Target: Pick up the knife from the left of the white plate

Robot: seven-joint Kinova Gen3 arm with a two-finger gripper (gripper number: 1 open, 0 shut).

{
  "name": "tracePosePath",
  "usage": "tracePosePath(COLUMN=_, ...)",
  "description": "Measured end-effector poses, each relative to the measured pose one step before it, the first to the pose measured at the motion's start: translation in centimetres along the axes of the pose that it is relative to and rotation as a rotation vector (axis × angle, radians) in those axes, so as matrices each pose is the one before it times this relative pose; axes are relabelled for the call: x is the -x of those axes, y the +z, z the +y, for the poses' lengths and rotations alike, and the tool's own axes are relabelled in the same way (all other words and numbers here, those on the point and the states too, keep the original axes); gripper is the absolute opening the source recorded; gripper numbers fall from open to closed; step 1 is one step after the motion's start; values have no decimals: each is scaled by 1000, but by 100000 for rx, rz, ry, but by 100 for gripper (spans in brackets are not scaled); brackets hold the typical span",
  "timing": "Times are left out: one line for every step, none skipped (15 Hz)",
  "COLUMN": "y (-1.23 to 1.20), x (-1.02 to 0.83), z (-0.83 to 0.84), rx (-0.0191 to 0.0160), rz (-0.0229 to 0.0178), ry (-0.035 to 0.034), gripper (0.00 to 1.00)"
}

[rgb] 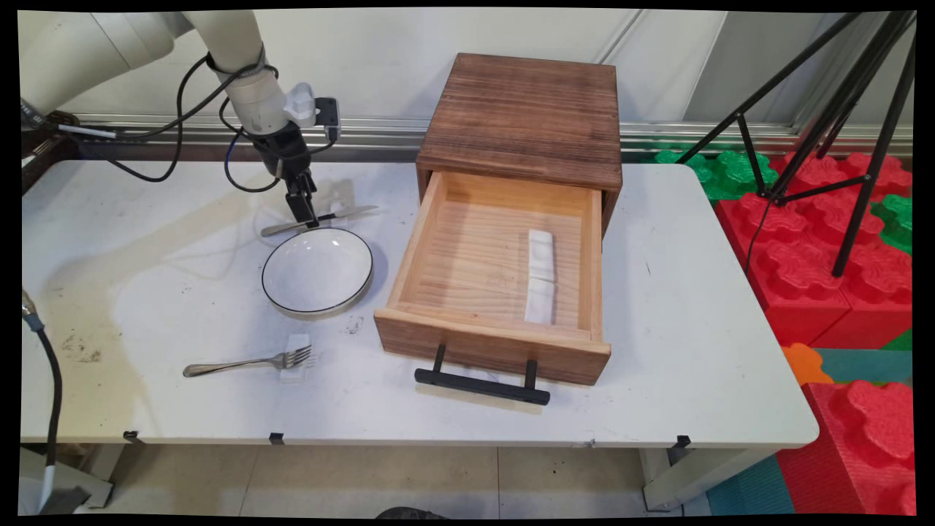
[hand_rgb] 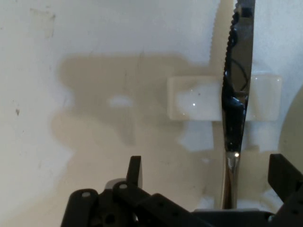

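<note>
White table (rgb: 146, 219): open jaws (hand_rgb: 208, 177) straddle knife (hand_rgb: 236, 94) beside bowl (rgb: 318, 272).

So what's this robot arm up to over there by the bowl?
The gripper hangs low over a table knife that lies on a small white rest just behind the white bowl. Its fingers stand open on either side of the knife. A fork lies nearer the front, and the wooden drawer is pulled open.
</note>
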Motion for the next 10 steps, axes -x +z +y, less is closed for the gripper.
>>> tracePosePath(y=111, x=-27, z=-101, rx=320, rz=0, ry=-155, gripper=100)
tracePosePath(y=71, x=-7, z=-65, rx=209, rz=7, ry=-128, gripper=100)
tracePosePath(y=98, x=-1, z=-88, rx=277, rz=-24, ry=-169, gripper=100)
tracePosePath(y=114, x=-7, z=-94, rx=363, rz=-67, ry=-229, gripper=100)
tracePosePath(y=116, x=-28, z=-67, rx=476, rz=-70, ry=-158, gripper=100)
tracePosePath(y=94, x=-3, z=-40, rx=436, rz=-91, ry=-114, gripper=100)
tracePosePath(y=64, x=-8, z=-14, rx=346, rz=-44, ry=-26, gripper=100)
tracePosePath(y=87, x=-8, z=-26, rx=416, rz=-109, ry=-27, gripper=0)
tracePosePath(y=55, x=3, z=-17, rx=308, rz=-63, ry=-38, gripper=0)
tracePosePath(y=47, x=18, z=-10, rx=205, rz=-25, ry=-50, gripper=0)
